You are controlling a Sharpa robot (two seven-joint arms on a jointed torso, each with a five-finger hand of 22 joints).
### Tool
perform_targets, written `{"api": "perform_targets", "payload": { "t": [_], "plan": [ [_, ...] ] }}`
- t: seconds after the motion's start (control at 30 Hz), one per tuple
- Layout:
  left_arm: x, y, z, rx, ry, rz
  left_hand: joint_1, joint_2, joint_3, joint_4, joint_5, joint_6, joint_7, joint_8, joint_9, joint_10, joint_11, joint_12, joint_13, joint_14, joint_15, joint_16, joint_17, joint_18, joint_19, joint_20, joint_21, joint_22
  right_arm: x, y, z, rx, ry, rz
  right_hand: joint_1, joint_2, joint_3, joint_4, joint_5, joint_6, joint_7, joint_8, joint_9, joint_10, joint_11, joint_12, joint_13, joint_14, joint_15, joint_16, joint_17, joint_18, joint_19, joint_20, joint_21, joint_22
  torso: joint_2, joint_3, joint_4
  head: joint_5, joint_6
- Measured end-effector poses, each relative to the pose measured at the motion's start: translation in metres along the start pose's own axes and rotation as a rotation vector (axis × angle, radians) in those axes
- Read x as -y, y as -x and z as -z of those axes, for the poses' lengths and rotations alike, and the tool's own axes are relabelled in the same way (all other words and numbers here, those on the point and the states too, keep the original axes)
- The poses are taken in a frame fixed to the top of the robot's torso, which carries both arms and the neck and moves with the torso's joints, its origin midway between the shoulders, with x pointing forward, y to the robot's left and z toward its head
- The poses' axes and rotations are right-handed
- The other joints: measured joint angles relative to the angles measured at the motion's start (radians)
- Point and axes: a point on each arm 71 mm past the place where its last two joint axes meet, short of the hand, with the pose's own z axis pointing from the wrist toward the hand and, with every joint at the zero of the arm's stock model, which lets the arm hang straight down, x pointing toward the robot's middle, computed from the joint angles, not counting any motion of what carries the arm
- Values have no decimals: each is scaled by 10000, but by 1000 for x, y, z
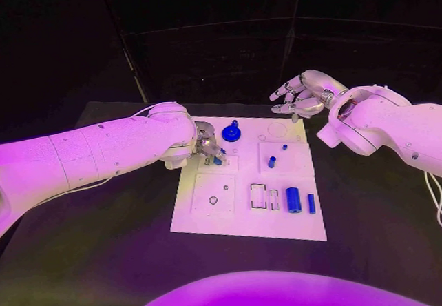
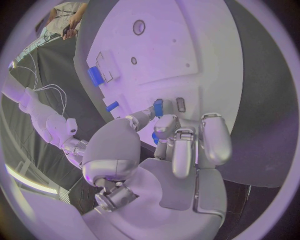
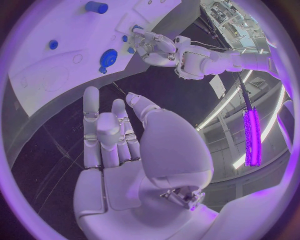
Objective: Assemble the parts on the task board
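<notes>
The white rectangular task board [image 1: 247, 224] lies mid-table. A round blue knob part [image 1: 231, 133] and a short blue peg [image 1: 272, 162] look seated, while a blue cylinder [image 1: 293, 199] and a slim blue bar [image 1: 311, 203] lie loose. The left hand [image 1: 205, 145] pinches a small blue piece [image 2: 158, 106] at the board's far-left corner. The right hand [image 1: 299, 94] hovers empty, fingers apart, beyond the board. I judge most of the assembly remains.

Left hand [image 1: 205, 145] blocks task board [image 1: 247, 224] far-left corner; near edge open.

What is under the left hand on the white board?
Under the left hand small blue parts show by its fingers, over the task board's far left corner. The fingers grip one.
</notes>
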Motion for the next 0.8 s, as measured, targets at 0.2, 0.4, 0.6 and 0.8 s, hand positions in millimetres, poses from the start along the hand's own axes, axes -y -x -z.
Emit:
{"api": "perform_targets", "payload": {
  "t": [0.2, 0.4, 0.6, 0.8],
  "plan": [
    [2, -4, -2, -104, -7, -60, -427, 20, -319, 379, 1, 166, -52, -1, -32, 70, -6, 66, 61, 37, -36, 39, 0, 1, 35, -35, 0, 47, 0, 0, 0, -35, 6, 1, -267, -262, -101, 216, 581, -30, -30, 52, 0, 0, 0, 61, -19, 0, 0, -51, 0, 1, 0, 0, -59, -39, 0, -1, 2, 12, 12],
    [2, -5, -2, -140, 14, -76, -627, 111, -618, 637, 5, 208, -93, 4, -62, 87, -24, 146, 145, 0, -73, 39, 0, -155, 35, -34, 50, 71, 0, -1, 0, -82, 27, 1, -359, -278, -155, 270, 762, -56, -57, 52, 0, 0, 0, 77, -30, 0, 0, -51, -6, 0, 0, 0, -99, -50, -2, 0, 2, -5, 23],
    [2, -4, -3, -152, 23, -86, -854, 171, -899, 918, 8, 294, -79, -39, -89, 86, -24, 202, 207, 0, -73, 39, 0, -154, 69, -69, 50, 92, -1, -1, 0, -134, 47, 3, -475, -394, -285, 399, 1173, -64, -64, 52, 0, 0, 0, 129, -42, -37, -37, -94, -6, 0, 0, 0, -119, -77, -2, 0, 2, -15, 32],
    [2, -4, -3, -155, 30, -89, -906, 223, -924, 943, 8, 295, -79, -35, -88, 86, -23, 202, 218, 0, -72, 39, 0, -155, 69, -69, 50, 92, -1, -2, 0, -176, 65, 1, -474, -394, -303, 418, 1174, -64, -64, 84, 0, 0, 0, 129, -42, -37, -37, -93, -6, 0, 0, 0, -149, -77, -2, -4, 2, -31, 25]
  ]
}}
